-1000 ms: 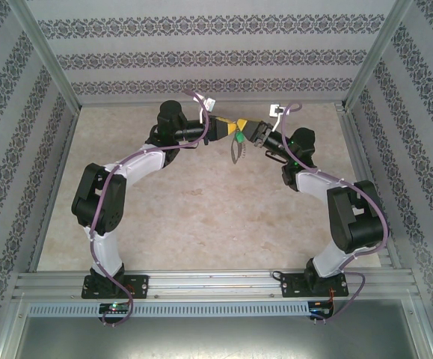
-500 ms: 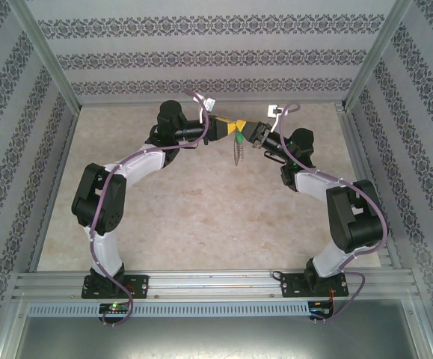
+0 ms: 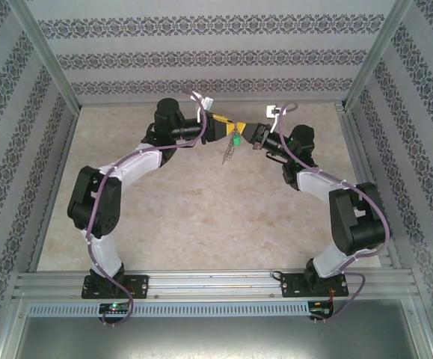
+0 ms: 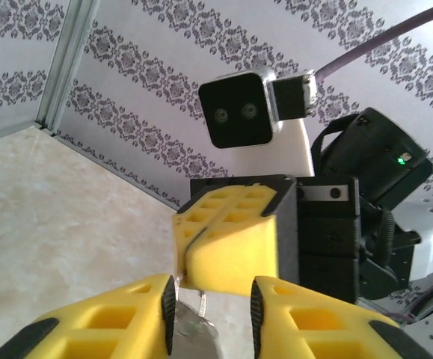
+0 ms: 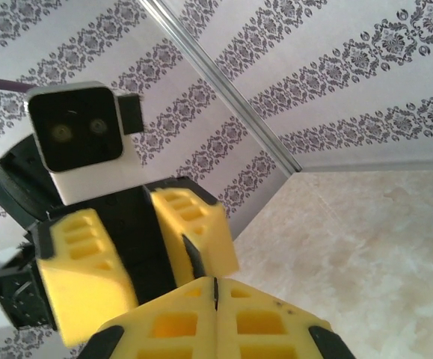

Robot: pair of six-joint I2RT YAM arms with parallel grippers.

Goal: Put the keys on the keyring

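Near table far edge, reach under right gripper clamped on keyring hanging long-axis down, beside half-open, empty left gripper.

grippers set tip to tip above the far middle of the table
the left gripper is placed on the left and the right gripper on the right, facing each other; the key is seen just below their tips, and the keyring is hung beneath it, clear of the table.
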